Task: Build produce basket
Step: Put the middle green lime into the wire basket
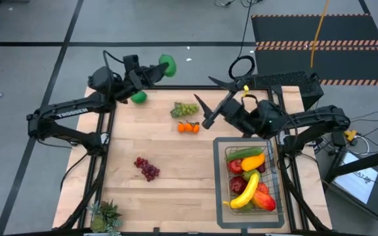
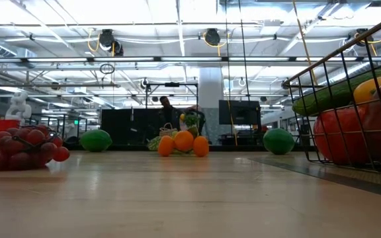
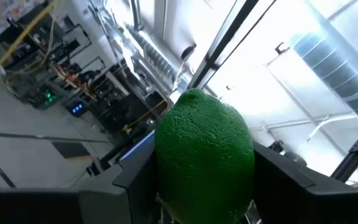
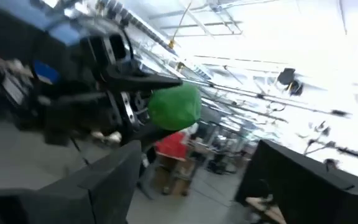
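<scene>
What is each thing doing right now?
Left gripper: shut on lime, raised at the table's far edge.
Lime: held between the left fingers.
Second lime: lying on the table.
Right gripper: open, empty, above the table.
Basket: upright, partly filled with produce.
Oranges: on the table.
Green grapes: on the table.
Red grapes: on the table.

Overhead, table-level, two upward-tilted wrist views
</scene>
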